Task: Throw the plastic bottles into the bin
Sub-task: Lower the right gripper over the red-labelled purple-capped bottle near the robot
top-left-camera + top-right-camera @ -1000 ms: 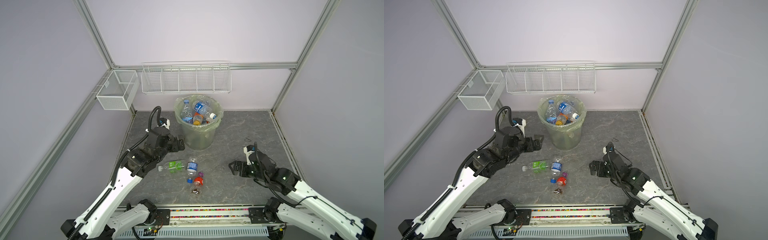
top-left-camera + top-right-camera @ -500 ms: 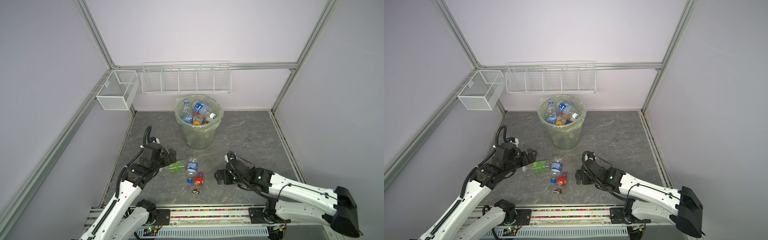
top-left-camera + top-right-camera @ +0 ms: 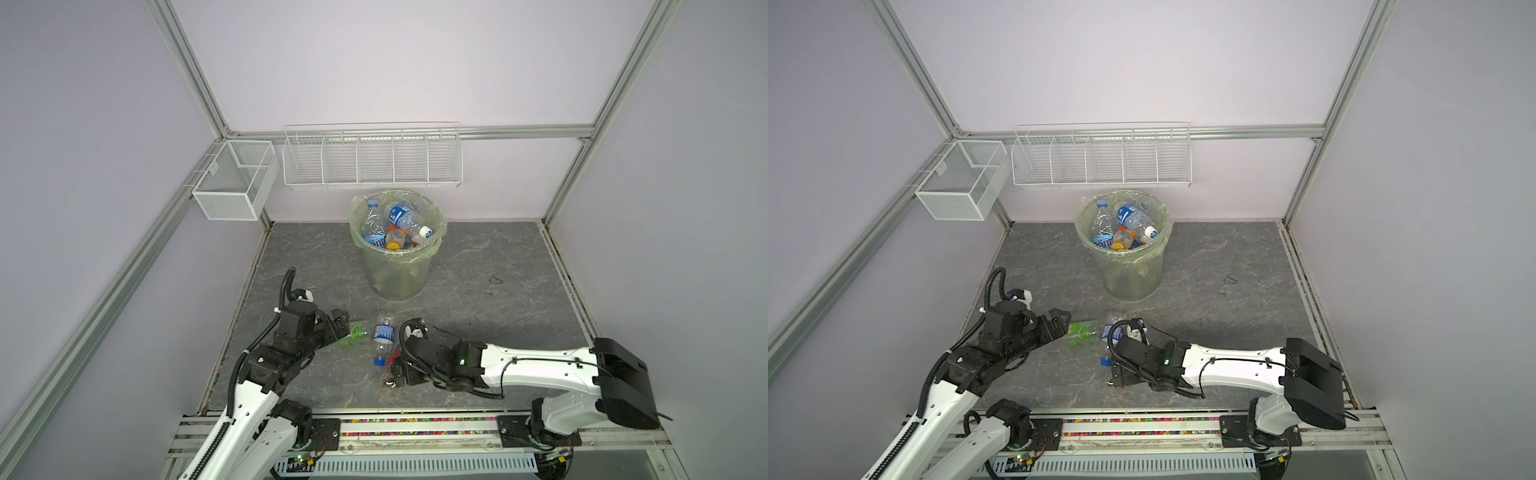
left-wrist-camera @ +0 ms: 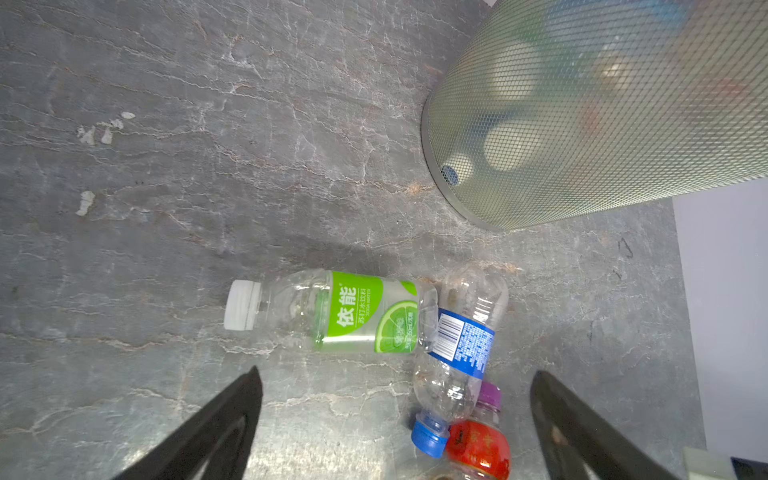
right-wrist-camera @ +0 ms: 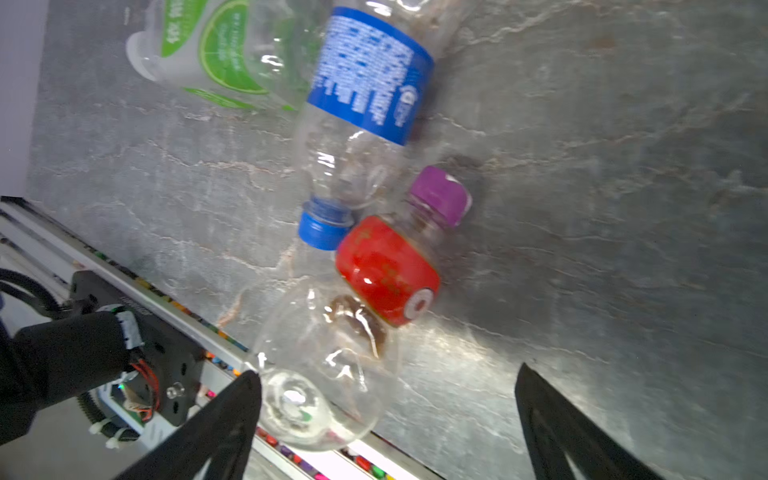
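Both arms are low over the last three bottles on the floor, each going for its own. The left gripper (image 4: 397, 372) is spread wide and holds nothing. The green-label bottle (image 4: 332, 311) lies crosswise just ahead of its fingertips, not yet between them. That wide spread looks meant to straddle the body.

The right gripper (image 5: 388, 370) is also wide open and empty. The clear base of the red-label bottle (image 5: 386, 270) sits inside its span, right at one fingertip (image 5: 249, 380).

The blue-label bottle (image 5: 370, 75) lies beyond that, touching both neighbours, so taking the outer two first should avoid a clash.

The bin (image 3: 395, 274) stands upright well beyond both grippers, already heaped with bottles. Most of the job looks done.
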You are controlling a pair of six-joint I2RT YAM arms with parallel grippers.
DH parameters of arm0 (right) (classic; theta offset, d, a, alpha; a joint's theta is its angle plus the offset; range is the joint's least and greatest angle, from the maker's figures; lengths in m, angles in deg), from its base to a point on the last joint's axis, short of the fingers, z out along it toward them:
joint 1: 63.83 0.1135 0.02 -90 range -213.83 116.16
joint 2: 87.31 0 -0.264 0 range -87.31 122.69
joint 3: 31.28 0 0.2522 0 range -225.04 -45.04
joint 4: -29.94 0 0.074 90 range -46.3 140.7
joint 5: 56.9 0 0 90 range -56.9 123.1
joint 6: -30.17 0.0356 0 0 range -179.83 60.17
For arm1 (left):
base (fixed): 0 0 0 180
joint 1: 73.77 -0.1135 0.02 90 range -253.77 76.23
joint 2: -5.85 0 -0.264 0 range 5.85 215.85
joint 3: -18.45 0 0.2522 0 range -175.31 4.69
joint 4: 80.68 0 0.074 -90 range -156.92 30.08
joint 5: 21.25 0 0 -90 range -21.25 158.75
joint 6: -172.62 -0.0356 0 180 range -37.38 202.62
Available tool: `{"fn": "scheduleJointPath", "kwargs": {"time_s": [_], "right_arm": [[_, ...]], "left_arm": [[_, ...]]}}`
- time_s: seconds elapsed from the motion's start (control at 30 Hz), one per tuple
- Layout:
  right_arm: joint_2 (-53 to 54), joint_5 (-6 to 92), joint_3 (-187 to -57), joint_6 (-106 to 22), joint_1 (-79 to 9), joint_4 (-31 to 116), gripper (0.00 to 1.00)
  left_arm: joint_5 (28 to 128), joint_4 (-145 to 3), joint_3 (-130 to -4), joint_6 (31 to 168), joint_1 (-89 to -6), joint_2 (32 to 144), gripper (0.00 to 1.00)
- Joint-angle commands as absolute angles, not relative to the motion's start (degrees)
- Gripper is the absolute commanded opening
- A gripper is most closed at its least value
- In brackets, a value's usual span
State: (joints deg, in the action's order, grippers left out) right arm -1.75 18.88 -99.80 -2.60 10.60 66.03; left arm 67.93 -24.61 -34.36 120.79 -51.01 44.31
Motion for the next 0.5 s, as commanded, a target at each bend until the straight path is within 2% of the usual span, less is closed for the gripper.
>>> {"fn": "scheduleJointPath", "kwargs": {"time_s": [0.0, 0.47], "right_arm": [[0.42, 17.71, -102.17, -0.03, 11.31, 65.94, 0.97], [9.78, 17.19, -108.81, 4.87, 13.41, 72.57, 0.97]], "left_arm": [[66.90, -22.33, -33.81, 121.73, -51.41, 42.50, 1.00], [66.10, -19.47, -34.83, 123.23, -51.36, 38.61, 1.00]]}}
